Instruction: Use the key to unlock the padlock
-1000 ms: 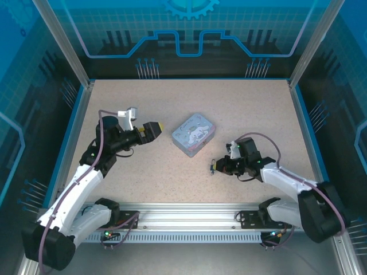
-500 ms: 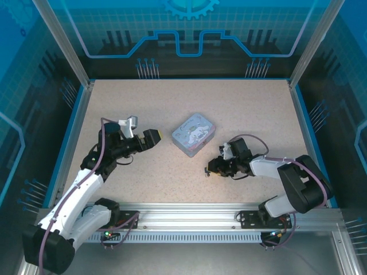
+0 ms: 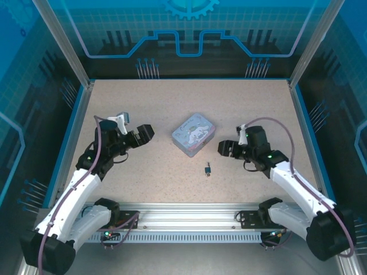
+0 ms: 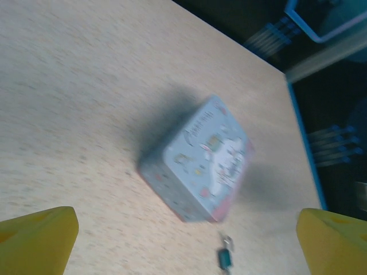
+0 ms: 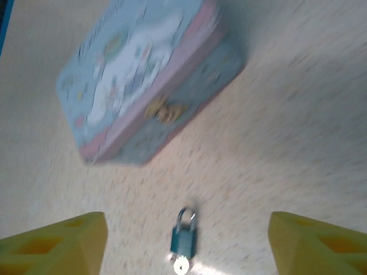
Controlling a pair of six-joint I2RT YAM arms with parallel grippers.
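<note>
Speckled beige tabletop (image 3: pixel 172 103) with a blue rim sits inside a booth of blue-printed panels. Near its centre lies a pale blue cartoon-printed tin (image 3: pixel 194 134), turned at an angle. The padlock (image 3: pixel 207 170), tiny with a teal-looking body, lies flat on the table at about 5 o'clock from the tin, close to it but apart. In the right wrist view its shackle points toward the tin, and a small pale key (image 5: pixel 182 266) head sits against the opposite end of the body; whether it is seated in the keyhole cannot be told. The left gripper (image 3: pixel 147 133) hangs at 9 o'clock of the tin, its yellow fingers (image 4: pixel 40 238) spread wide with nothing between them. The right gripper (image 3: pixel 222 149) is at 4 o'clock of the tin, with the padlock at its 7 o'clock; its yellow fingers (image 5: pixel 57 243) also stand well apart and grip nothing.
</note>
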